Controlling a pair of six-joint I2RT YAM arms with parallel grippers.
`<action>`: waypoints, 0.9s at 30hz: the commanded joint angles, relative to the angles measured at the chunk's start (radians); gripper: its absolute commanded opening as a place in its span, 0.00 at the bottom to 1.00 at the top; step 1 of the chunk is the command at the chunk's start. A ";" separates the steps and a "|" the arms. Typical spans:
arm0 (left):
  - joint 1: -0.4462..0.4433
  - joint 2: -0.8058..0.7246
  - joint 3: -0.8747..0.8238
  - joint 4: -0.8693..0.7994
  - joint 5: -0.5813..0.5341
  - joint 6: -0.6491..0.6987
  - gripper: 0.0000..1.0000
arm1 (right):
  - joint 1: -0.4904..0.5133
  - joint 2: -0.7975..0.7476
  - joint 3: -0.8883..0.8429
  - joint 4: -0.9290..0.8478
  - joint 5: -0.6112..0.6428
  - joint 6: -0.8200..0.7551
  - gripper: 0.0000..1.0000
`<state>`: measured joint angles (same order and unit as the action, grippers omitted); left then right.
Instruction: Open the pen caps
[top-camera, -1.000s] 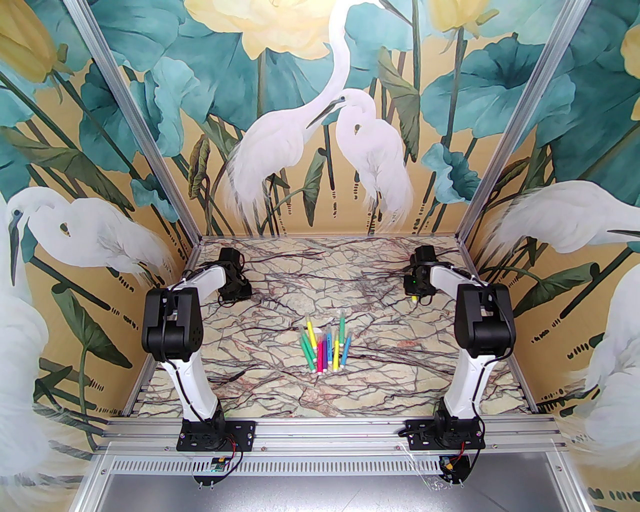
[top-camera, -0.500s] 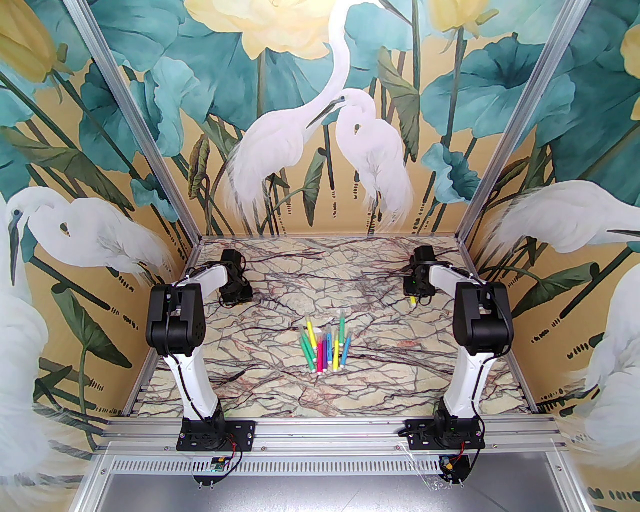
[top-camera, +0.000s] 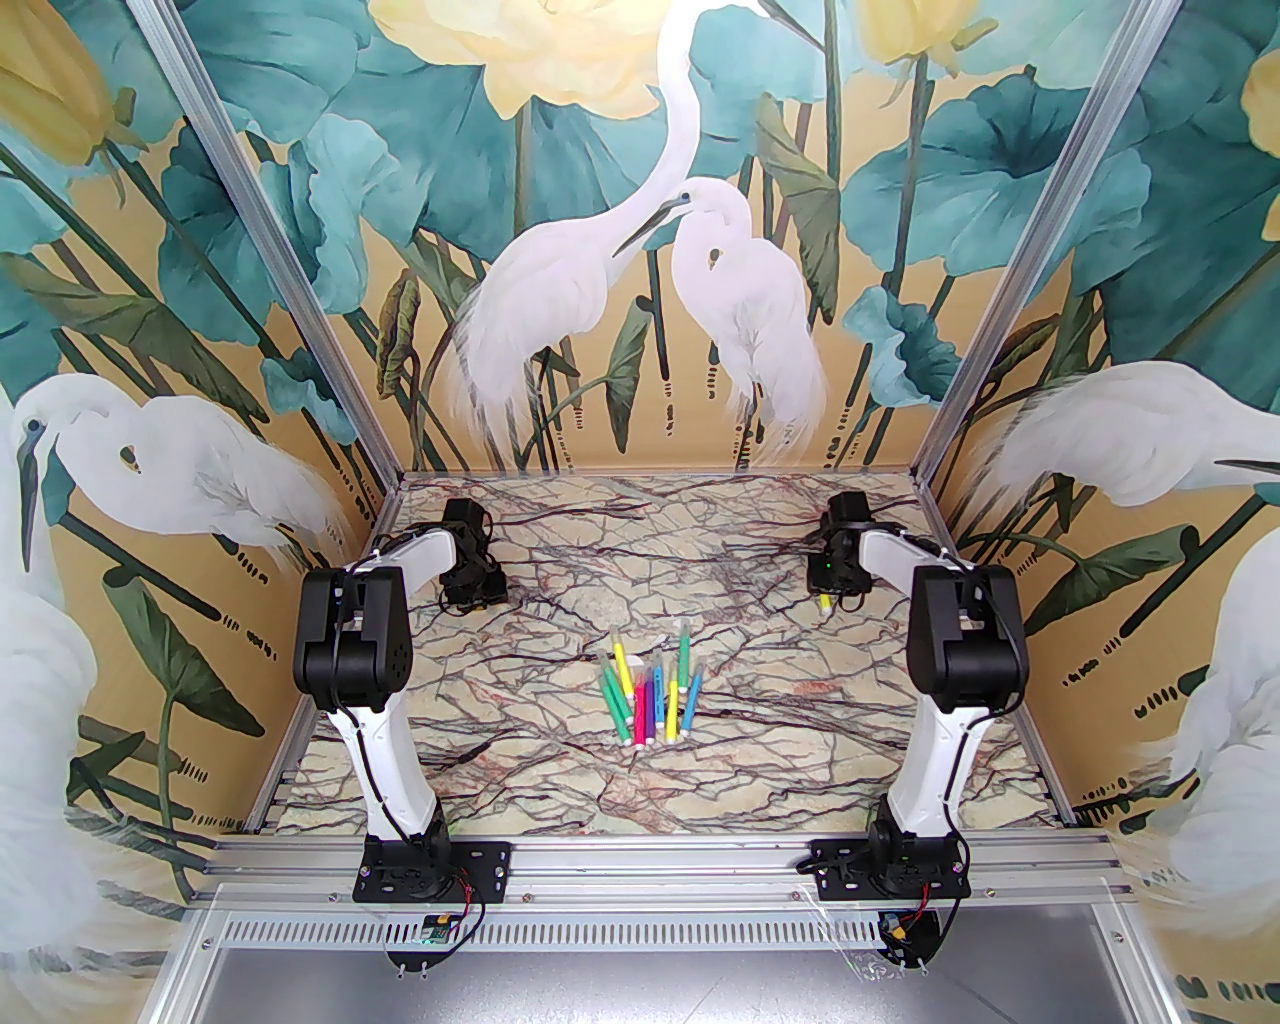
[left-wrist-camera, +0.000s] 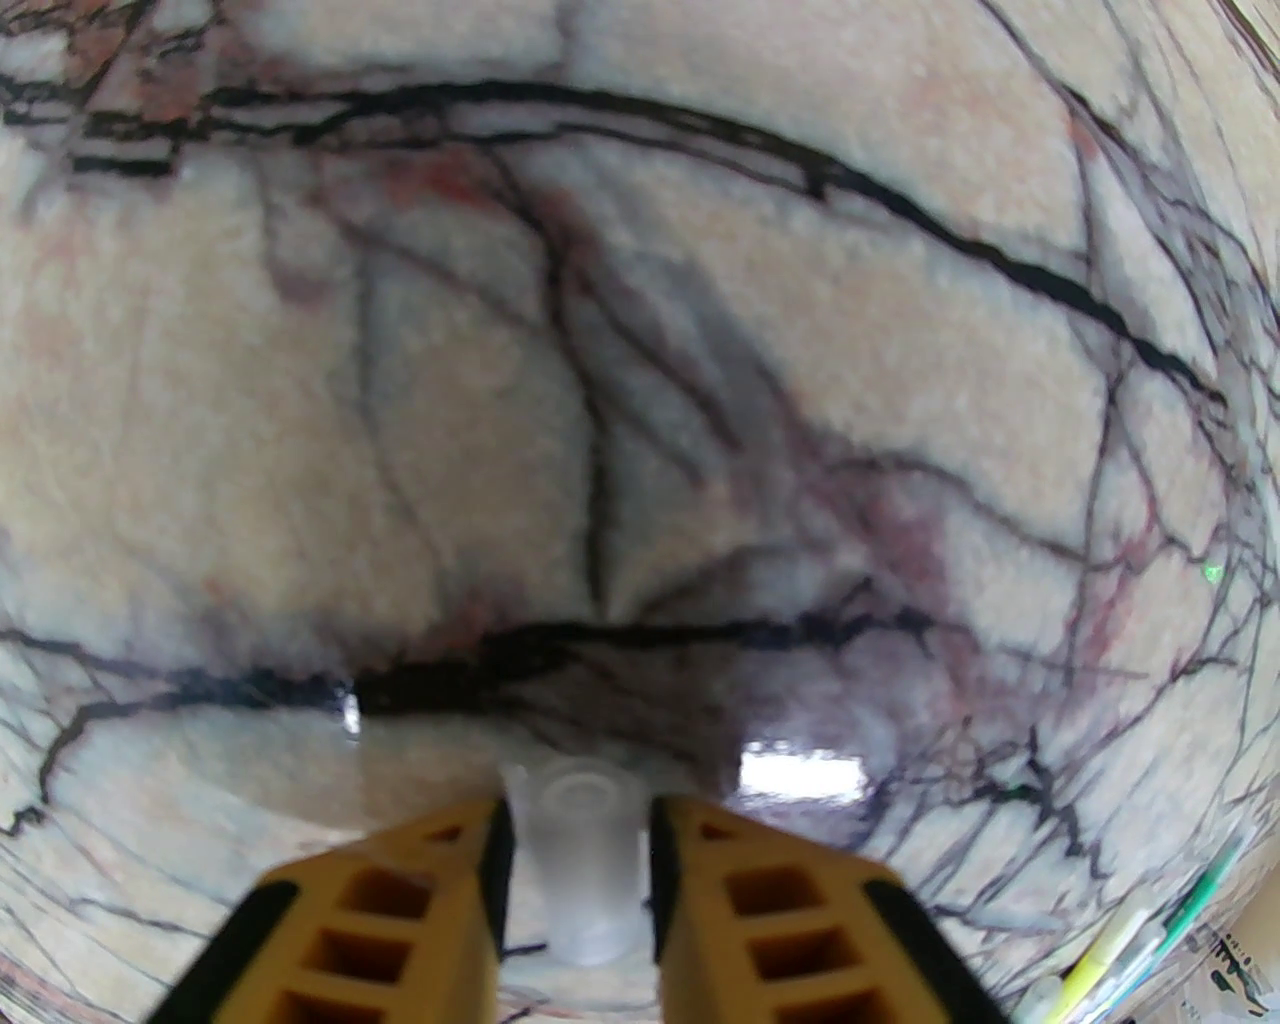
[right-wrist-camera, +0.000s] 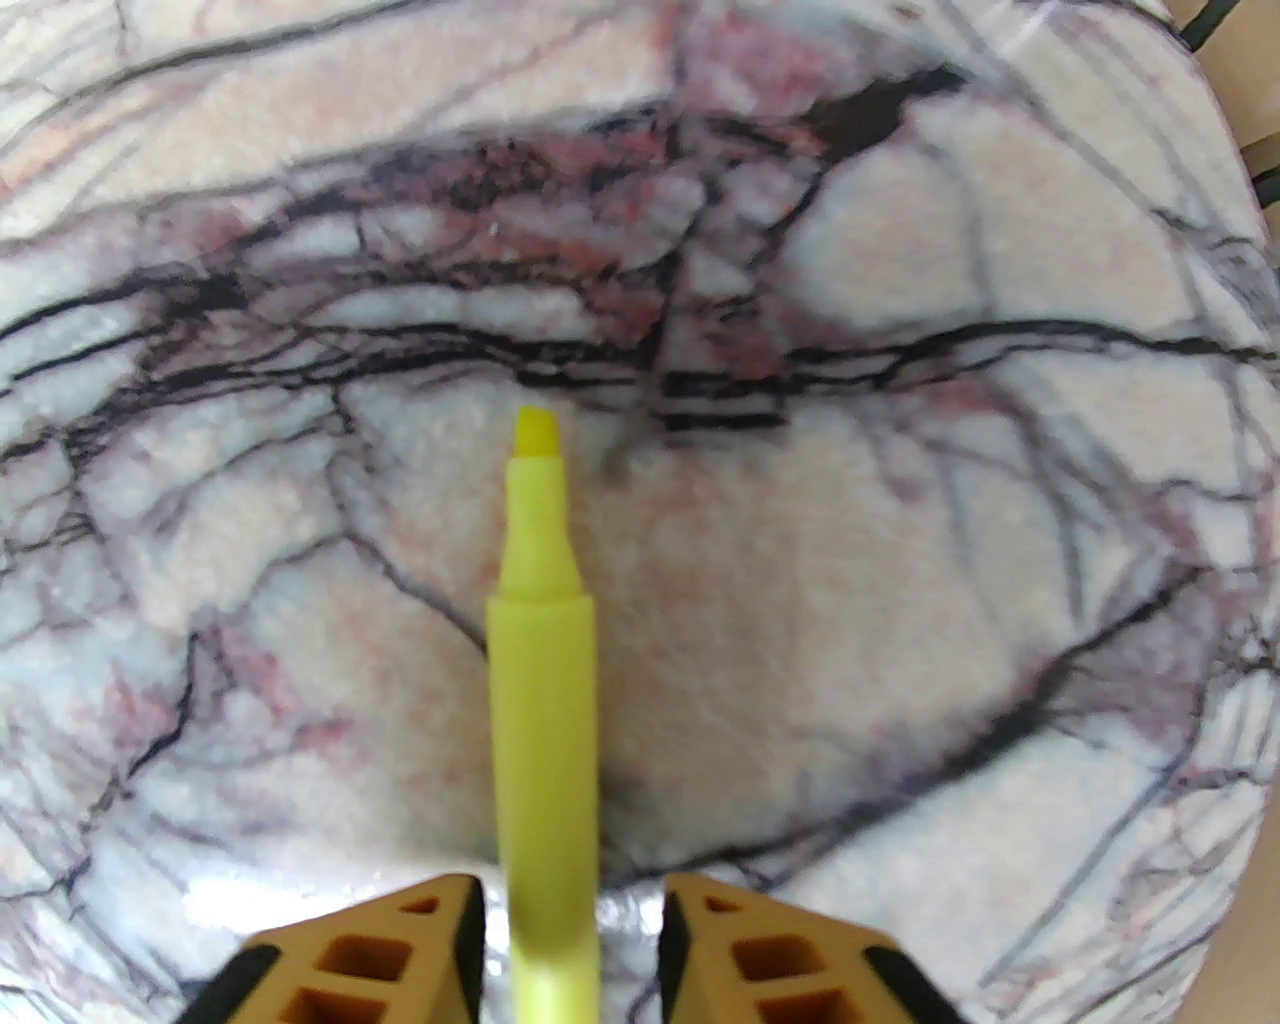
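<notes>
A bunch of pens (top-camera: 650, 692) with green, yellow, pink and blue barrels lies at the table's middle; its edge also shows in the left wrist view as pens (left-wrist-camera: 1150, 950) at the bottom right. At the far left my left gripper (top-camera: 472, 597) hangs low over the marble, and my left gripper (left-wrist-camera: 578, 830) is shut on a short translucent pen cap (left-wrist-camera: 585, 860). At the far right my right gripper (top-camera: 835, 582) holds a yellow pen (top-camera: 825, 602) roughly level, pointing to the back. In the right wrist view my right gripper (right-wrist-camera: 572, 900) is shut on this uncapped yellow pen (right-wrist-camera: 545, 700), its chisel tip bare.
The marble table (top-camera: 560, 790) is walled by painted panels on three sides, with aluminium posts (top-camera: 300, 300) at the back corners. Both arm bases stand on the rail (top-camera: 660, 860) at the near edge.
The left arm's elbow shifted slightly right and up, then held still. The right arm's elbow eased a little left, and the yellow pen's tip sank slightly. The pens on the table have not moved.
</notes>
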<state>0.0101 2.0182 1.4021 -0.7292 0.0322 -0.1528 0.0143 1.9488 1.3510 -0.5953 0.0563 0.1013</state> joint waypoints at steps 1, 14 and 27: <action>0.007 0.018 -0.001 -0.016 -0.011 0.006 0.35 | 0.042 -0.079 -0.003 -0.045 0.038 0.007 0.38; -0.006 -0.299 -0.140 0.096 0.086 -0.041 0.61 | 0.312 -0.295 -0.121 -0.129 -0.019 0.142 0.50; -0.153 -0.559 -0.401 0.380 0.381 -0.169 0.73 | 0.607 -0.467 -0.262 -0.191 -0.037 0.369 0.57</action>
<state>-0.1318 1.5101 1.0512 -0.4709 0.2890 -0.2577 0.5980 1.5169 1.1080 -0.7650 0.0246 0.3828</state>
